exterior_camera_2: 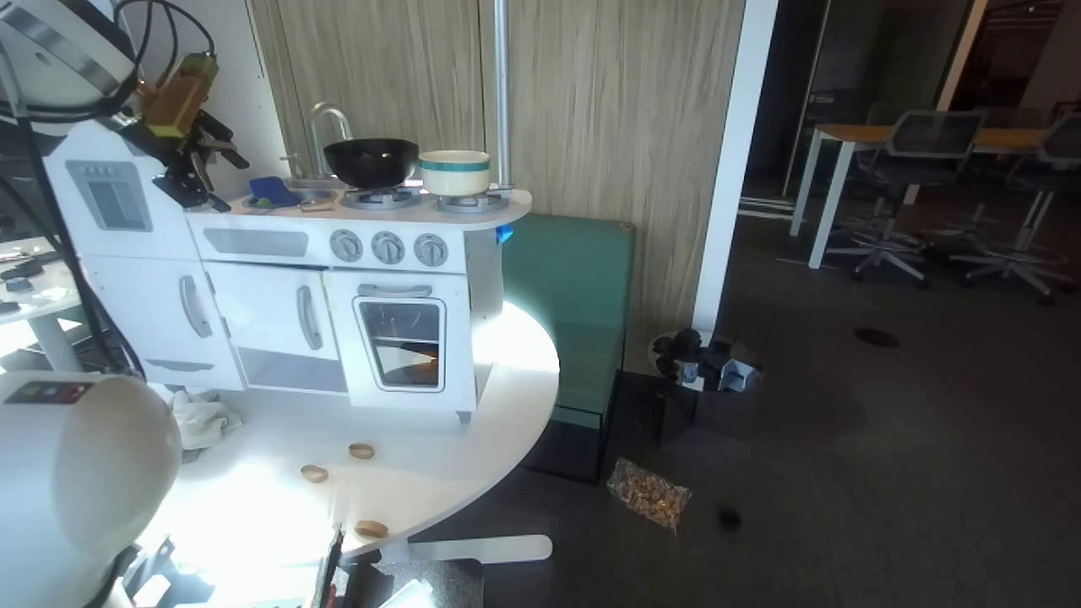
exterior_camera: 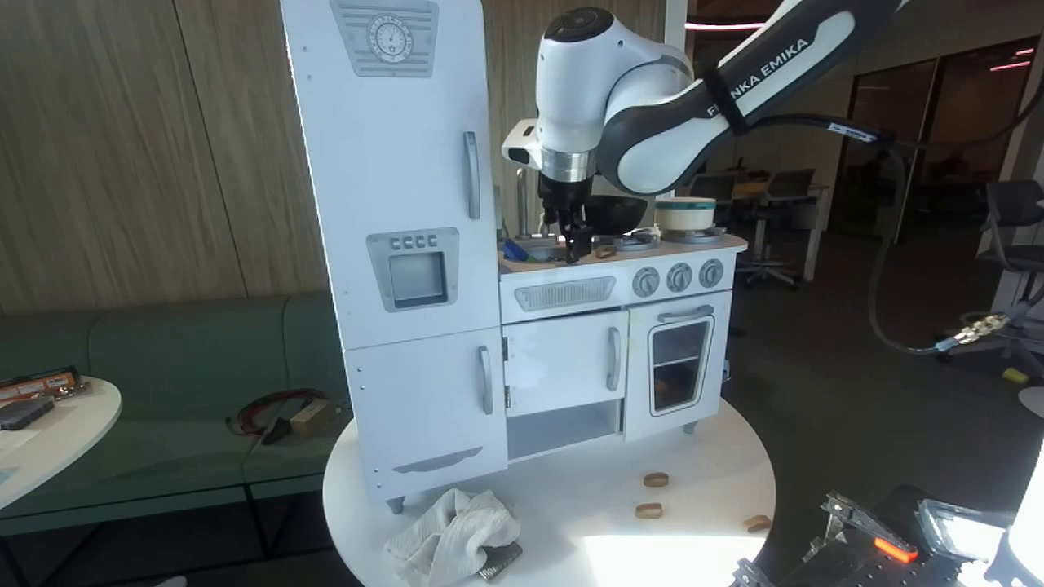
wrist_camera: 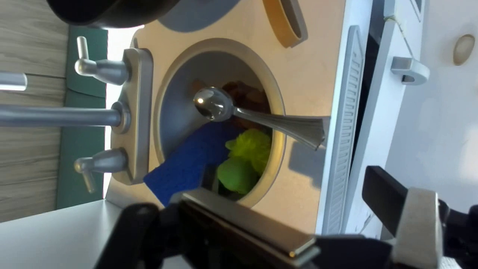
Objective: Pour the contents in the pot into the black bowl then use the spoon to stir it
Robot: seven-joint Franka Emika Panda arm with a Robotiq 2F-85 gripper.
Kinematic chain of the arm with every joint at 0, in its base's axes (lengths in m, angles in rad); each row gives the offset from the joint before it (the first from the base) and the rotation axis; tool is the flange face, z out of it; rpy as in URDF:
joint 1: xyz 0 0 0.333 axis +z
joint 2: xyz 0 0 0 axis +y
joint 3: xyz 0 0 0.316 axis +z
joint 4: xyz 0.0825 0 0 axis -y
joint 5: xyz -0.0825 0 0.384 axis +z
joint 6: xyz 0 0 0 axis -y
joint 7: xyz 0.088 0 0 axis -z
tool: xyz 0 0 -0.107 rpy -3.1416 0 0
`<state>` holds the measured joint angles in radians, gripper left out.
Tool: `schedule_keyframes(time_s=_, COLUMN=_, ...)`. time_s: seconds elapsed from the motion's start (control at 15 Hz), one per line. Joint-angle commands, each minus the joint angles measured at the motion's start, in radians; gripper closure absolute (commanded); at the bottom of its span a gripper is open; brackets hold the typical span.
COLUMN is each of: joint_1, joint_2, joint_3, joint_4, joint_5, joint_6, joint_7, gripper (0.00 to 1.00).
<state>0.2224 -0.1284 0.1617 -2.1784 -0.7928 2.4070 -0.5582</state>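
Gripper: in an exterior view it points down above the counter; we cannot read its state from this side.
Black bowl: partly behind the gripper from this angle, so we could misjudge the clearance and brush it with a sideways swing.
Pot: in an exterior view it stands upright on the end burner, just beside the black bowl. We cannot make out what either holds (so whether the pour is done, we cannot say). If stirring shoves the black bowl, we expect it to bump the pot toward the counter's end.
Fingers: in the wrist view they stand well apart, with nothing between them.
Spoon: its handle lies across the rim of the sink, tail end near the counter's front edge. Picking it up looks like the likely next step. The fingers are spaced roughly along the handle, not across it, so closing without turning the wrist could miss or shove it. Pressing on the tail could flip the spoon over the front or slide it deeper.
Blue piece: leans out of the sink; whether a finger touches it we cannot tell. Dropping too low there could snag it and drag it into the spoon.
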Motion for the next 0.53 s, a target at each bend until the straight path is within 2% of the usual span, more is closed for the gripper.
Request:
schedule_keyframes(time_s=0.0, joint_1=-0.024, joint_2=-0.005, joint_3=-0.028, joint_4=-0.025, joint_5=0.021, joint_6=0.126, joint_7=-0.065, gripper=0.0)
schedule_keyframes(time_s=0.47, joint_1=-0.054, joint_2=0.01, joint_3=-0.059, joint_4=-0.05, joint_5=0.073, joint_6=0.214, joint_7=-0.113, gripper=0.0)
